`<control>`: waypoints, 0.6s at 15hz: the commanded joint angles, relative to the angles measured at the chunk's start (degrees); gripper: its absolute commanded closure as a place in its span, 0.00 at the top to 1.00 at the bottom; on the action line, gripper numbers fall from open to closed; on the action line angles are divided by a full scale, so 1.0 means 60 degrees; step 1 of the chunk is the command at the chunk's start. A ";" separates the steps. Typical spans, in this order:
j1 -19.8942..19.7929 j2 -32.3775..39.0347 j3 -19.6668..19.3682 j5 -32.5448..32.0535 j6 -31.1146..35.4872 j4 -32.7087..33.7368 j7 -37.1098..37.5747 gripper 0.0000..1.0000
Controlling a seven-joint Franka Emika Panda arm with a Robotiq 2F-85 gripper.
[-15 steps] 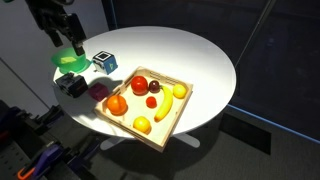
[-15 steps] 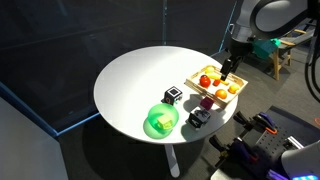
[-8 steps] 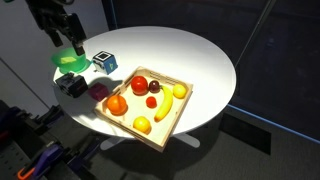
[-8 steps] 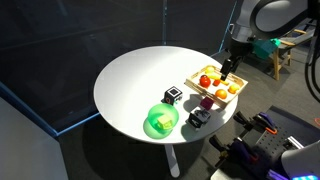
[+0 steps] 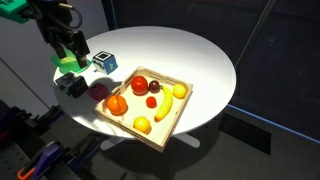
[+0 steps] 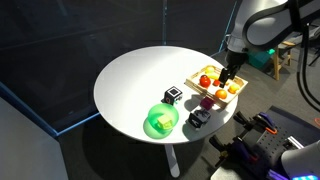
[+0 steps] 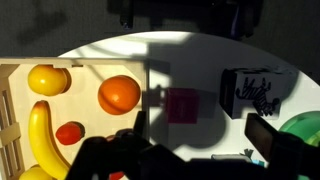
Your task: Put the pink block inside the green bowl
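One dark block [image 7: 250, 92] sits ahead and right of the wide-open, empty pincer [image 7: 190, 140], so a skewed descent onto the pink block [image 7: 182, 104] could clip it.

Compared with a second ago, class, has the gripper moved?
Yes. In an exterior view the gripper has dropped lower and shifted toward the blue-and-white cube, and it now covers more of the green bowl.

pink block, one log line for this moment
pink block: on table, not gripped | gripper: open, above block | green bowl: no pink block inside
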 commanded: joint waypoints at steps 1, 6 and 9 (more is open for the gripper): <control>-0.0172 0.0771 0.0094 -0.0123 0.1143 -0.0202 0.0095 1.00; -0.0144 0.1888 0.0184 -0.0246 0.2591 -0.0320 0.0420 1.00; -0.0116 0.2462 0.0216 -0.0213 0.2978 -0.0212 0.0507 1.00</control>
